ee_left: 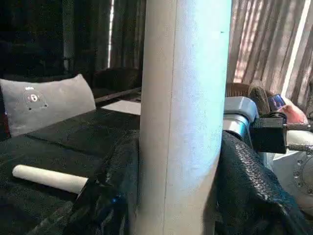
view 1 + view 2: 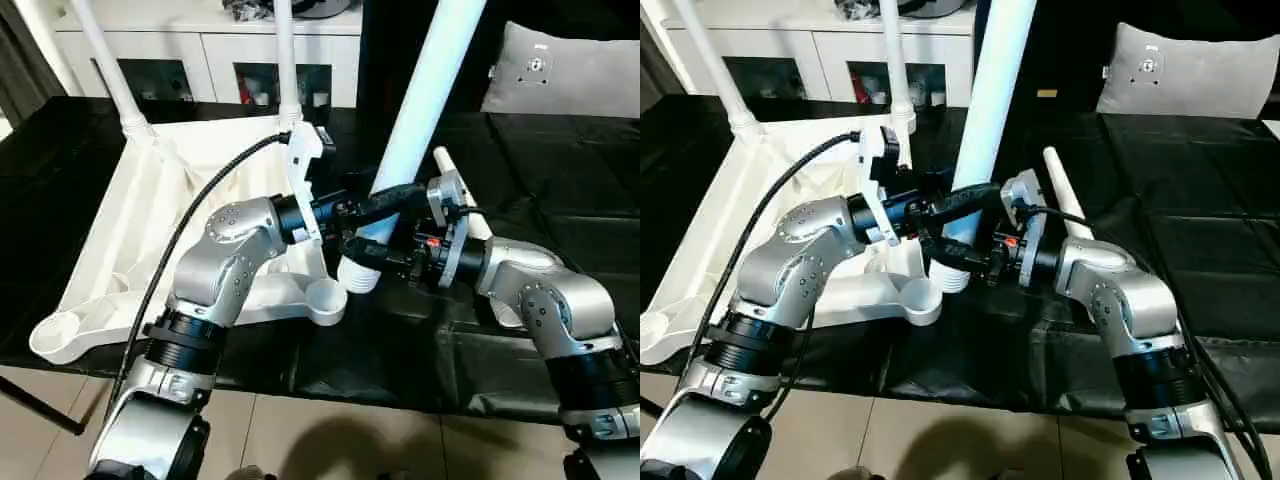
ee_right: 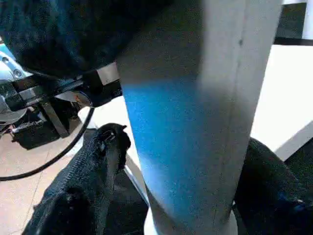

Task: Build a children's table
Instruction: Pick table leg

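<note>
The children's table top [image 2: 190,200] lies upside down on the black-covered surface, with two white legs [image 2: 110,60] [image 2: 285,60] standing in its far corner sockets. A third white leg [image 2: 430,90] stands tilted, its ribbed lower end [image 2: 358,275] just right of the near right corner socket [image 2: 325,297]. My left gripper [image 2: 400,195] is shut on this leg a little above its lower end. My right gripper [image 2: 375,255] is open, its fingers [image 3: 105,161] flanking the leg near the bottom. Another leg [image 2: 1065,195] lies on the cover behind my right wrist.
A white cabinet with glass doors [image 2: 200,60] stands behind the table top. A grey cushion [image 2: 570,70] rests at the far right. The black cover [image 2: 560,170] ends near me at the front edge, with tiled floor [image 2: 330,440] below. A person's hand [image 1: 293,111] holds a phone.
</note>
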Tool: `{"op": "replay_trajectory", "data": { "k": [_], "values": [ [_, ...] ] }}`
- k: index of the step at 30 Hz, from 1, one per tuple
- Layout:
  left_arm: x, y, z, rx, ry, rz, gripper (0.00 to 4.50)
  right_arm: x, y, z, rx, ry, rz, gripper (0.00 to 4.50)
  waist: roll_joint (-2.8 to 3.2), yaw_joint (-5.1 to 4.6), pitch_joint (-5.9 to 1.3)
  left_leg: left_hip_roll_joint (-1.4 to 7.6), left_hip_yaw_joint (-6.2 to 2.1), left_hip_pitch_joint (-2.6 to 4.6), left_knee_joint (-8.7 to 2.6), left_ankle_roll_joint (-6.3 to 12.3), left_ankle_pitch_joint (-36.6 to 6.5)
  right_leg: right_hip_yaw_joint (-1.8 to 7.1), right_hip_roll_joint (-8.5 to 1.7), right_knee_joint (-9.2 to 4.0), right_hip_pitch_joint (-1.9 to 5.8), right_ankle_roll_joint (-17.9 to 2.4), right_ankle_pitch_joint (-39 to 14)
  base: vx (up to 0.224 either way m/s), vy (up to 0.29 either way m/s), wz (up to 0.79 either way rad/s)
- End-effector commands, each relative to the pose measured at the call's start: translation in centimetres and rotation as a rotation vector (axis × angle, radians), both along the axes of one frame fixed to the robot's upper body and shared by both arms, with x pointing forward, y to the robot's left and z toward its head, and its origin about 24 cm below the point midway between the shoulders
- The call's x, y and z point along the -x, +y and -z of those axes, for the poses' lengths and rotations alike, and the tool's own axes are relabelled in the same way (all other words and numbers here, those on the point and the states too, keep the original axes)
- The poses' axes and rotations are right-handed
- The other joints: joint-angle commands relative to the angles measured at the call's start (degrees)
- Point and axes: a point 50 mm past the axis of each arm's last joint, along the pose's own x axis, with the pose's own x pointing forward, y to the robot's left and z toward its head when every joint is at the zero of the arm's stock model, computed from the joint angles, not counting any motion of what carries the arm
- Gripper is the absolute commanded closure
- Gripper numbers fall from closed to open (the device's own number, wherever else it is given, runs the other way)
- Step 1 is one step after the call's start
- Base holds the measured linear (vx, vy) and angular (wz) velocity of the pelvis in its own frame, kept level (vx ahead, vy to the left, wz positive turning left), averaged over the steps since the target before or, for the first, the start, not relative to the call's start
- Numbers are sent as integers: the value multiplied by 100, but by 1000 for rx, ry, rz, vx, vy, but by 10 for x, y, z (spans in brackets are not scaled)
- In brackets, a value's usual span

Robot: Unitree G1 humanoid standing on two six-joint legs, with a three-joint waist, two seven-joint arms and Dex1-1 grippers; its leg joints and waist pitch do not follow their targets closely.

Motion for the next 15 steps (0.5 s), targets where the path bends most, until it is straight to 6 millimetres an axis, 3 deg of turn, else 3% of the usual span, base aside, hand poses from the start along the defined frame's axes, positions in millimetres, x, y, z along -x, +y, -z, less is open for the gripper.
{"op": "replay_trajectory", "data": {
  "k": [1, 5, 8, 15],
  "values": [
    [-1, 1, -6, 3, -34, -10, 265, 2, -1, -3, -16, -11, -12, 144, -132, 23, -448, 83, 67, 22, -373, 378, -423, 148, -234, -365, 399, -1258, -998, 0, 0, 0],
    [-1, -1, -7, 3, -35, -4, 265, 0, 0, 2, 9, 4, 8, 156, -150, 26, -447, 76, 76, 22, -368, 394, -411, 147, -234, -365, 400, -1269, -1004, 0, 0, 0],
    [-1, -1, -7, 5, -35, -3, 265, -2, 0, 2, 10, 6, 18, 195, -150, 21, -446, 78, 74, 17, -368, 403, -405, 149, -235, -366, 401, -1271, -994, 0, 0, 0],
    [-1, -2, -5, 2, -23, 1, 265, -6, 1, 6, 0, 26, 87, 244, -94, 12, -450, 76, 66, 24, -374, 339, -470, 144, -230, -371, 397, -1255, -1013, 0, 0, 0]
  ]
}}
